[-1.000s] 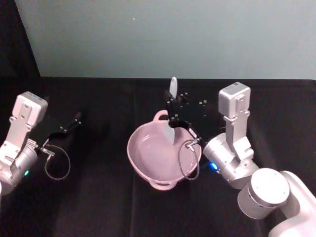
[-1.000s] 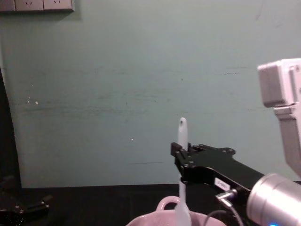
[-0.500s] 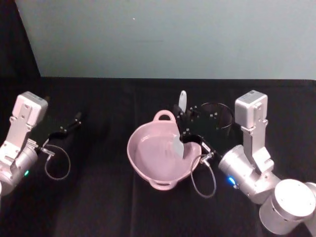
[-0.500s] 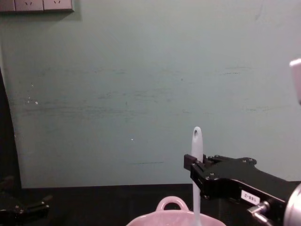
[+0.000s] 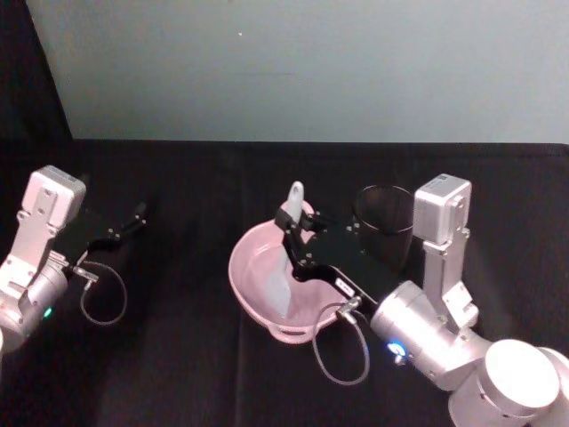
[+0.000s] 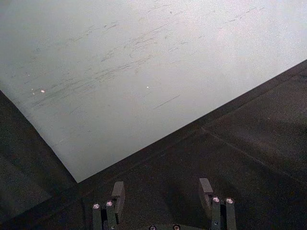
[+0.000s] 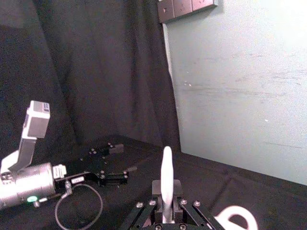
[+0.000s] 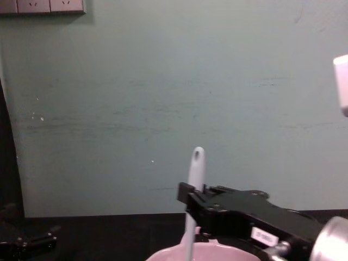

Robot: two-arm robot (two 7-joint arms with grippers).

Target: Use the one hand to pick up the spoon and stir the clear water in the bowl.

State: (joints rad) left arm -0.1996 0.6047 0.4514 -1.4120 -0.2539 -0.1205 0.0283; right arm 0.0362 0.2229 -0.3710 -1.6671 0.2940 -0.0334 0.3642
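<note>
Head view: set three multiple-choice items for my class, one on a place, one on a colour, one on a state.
1. The wide end of the spoon is: A under the bowl; B beside the bowl; C inside the bowl.
2. The bowl is: A pink; B white; C black.
3. The right gripper is: A open, empty; B shut on the spoon; C shut, empty.
Answers: C, the white blade lies within the rim; A, its wall is pale pink; B, the handle stands clamped in it.

Mesh cup [image 5: 384, 221] blocks passage right of the bowl [image 5: 247, 263].
</note>
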